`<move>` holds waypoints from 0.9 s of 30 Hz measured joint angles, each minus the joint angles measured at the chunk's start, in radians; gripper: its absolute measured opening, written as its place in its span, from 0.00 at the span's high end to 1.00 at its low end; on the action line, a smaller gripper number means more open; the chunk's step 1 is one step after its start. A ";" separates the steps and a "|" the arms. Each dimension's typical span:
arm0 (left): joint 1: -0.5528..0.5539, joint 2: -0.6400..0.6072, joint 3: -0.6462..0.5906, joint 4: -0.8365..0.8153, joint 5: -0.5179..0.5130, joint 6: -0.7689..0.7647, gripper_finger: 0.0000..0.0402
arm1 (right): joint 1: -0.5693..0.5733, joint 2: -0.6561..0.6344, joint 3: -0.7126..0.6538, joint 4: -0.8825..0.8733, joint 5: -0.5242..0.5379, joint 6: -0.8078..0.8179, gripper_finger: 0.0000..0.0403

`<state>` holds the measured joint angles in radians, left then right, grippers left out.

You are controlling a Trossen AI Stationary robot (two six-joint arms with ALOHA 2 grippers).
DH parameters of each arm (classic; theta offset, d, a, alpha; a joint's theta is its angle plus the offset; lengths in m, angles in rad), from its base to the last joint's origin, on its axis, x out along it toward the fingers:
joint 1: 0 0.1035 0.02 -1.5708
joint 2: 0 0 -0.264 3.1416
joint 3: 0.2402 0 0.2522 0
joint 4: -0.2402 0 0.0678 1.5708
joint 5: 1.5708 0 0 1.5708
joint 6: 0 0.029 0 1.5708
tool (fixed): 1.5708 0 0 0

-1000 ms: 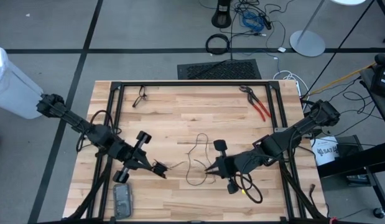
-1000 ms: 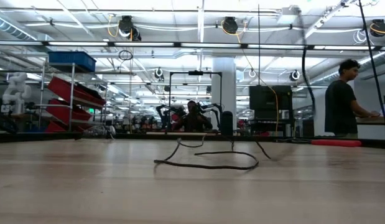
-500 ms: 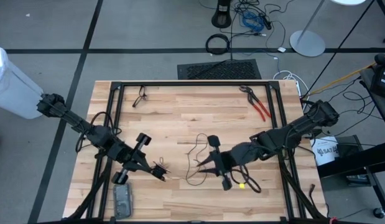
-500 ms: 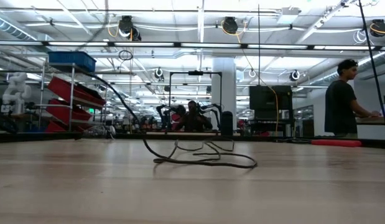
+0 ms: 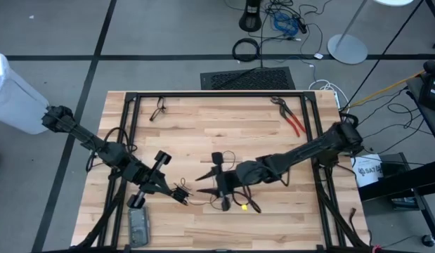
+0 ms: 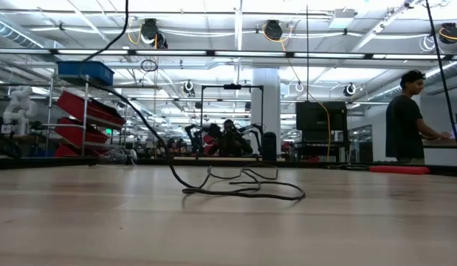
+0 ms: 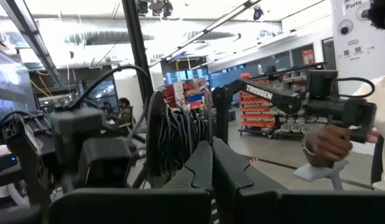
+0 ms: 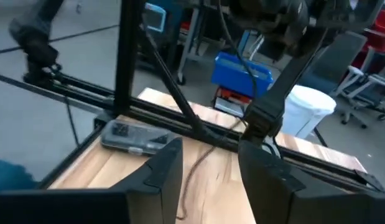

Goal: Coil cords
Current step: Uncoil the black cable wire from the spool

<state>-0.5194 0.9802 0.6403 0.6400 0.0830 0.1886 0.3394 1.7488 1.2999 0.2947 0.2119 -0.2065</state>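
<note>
The thin black cord [image 5: 229, 157] lies in loose loops on the wooden table's middle, flat on the boards in the low view [image 6: 243, 193]. One stretch runs toward the table's left to my left gripper [image 5: 182, 195], which is shut on it near the front left. In the left wrist view a bundle of the cord's turns [image 7: 176, 140] stands just past the shut fingers [image 7: 211, 158]. My right gripper [image 5: 202, 178] reaches over the loops from the right and is open. A stretch of cord [image 8: 195, 167] hangs in the air beyond its fingers, untouched. My left gripper is shut on the cord where several turns of it are bunched together [image 7: 180, 155]; its own fingers hide the exact place. The fingers come level from the table's left side. From the gripper the cord trails slack [image 5: 197, 202] onto the table.
Red-handled pliers [image 5: 294, 121] lie at the far right and a small black item [image 5: 159, 109] at the far left. A grey case [image 5: 138, 226] sits at the front left corner. A black frame [image 5: 217, 93] rims the table. A person [image 6: 405, 118] stands beyond the table.
My right gripper has moved toward the table's left edge, over the cord's loops and closer to my left gripper, and its fingers have spread apart. The cord's wide loop still lies spread about as wide as before.
</note>
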 joint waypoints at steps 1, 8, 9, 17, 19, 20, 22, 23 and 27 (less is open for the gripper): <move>0.000 0.001 0.000 -0.001 0.000 0.000 1.00 | -0.006 0.016 0.000 0.030 0.001 0.000 0.64; 0.002 0.046 0.000 -0.001 0.000 0.000 1.00 | -0.025 0.081 0.000 0.234 0.005 -0.074 0.64; 0.002 0.053 0.000 0.003 0.000 0.000 1.00 | -0.024 0.082 0.000 0.251 0.004 -0.094 0.64; 0.002 0.065 0.000 0.012 0.000 -0.013 1.00 | -0.021 0.082 0.000 0.264 0.000 -0.136 0.64; 0.002 0.066 0.000 0.012 -0.001 -0.026 1.00 | -0.021 0.082 0.000 0.264 0.000 -0.145 0.64; 0.002 0.066 0.000 0.011 0.000 -0.026 1.00 | -0.021 0.082 0.000 0.265 0.000 -0.148 0.64; 0.002 0.074 0.000 0.017 -0.001 -0.026 1.00 | -0.022 0.082 0.000 0.282 -0.008 -0.150 0.64; 0.002 0.080 0.000 0.020 0.000 -0.026 1.00 | -0.022 0.081 0.000 0.287 -0.011 -0.150 0.64; 0.002 0.107 0.000 0.047 -0.001 -0.026 1.00 | -0.024 0.081 0.000 0.283 -0.016 -0.150 0.65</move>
<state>-0.5175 1.0873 0.6403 0.6867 0.0822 0.1631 0.3152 1.8294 1.2999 0.5781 0.1954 -0.3569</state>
